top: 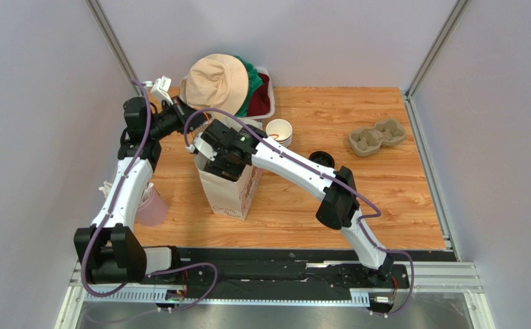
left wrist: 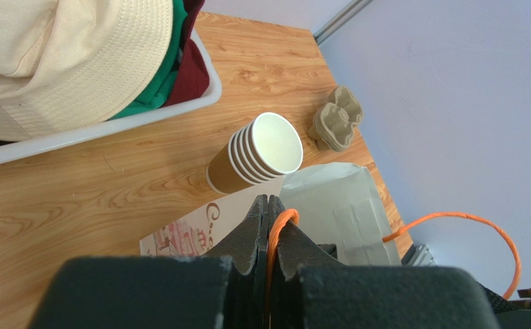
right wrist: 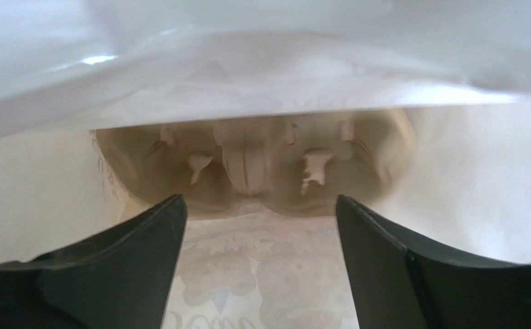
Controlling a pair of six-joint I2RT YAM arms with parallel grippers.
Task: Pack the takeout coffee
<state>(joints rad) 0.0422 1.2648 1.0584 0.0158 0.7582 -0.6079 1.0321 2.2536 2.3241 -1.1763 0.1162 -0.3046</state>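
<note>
Closest in, the left gripper [left wrist: 268,203] has its jaws pinched on the orange cord handle [left wrist: 285,218] of the white paper bag [top: 228,195]. The right gripper [right wrist: 260,200] is down inside that bag, fingers spread wide and holding nothing. Only its wrist view shows the bag's floor, where a blurred brown moulded shape [right wrist: 251,164] lies. Whether the takeout coffee is in there I cannot tell. Beyond the bag, the overhead view adds stacked lidless kraft cups [top: 279,130], a black lid [top: 321,159] and a pulp carrier [top: 376,137].
</note>
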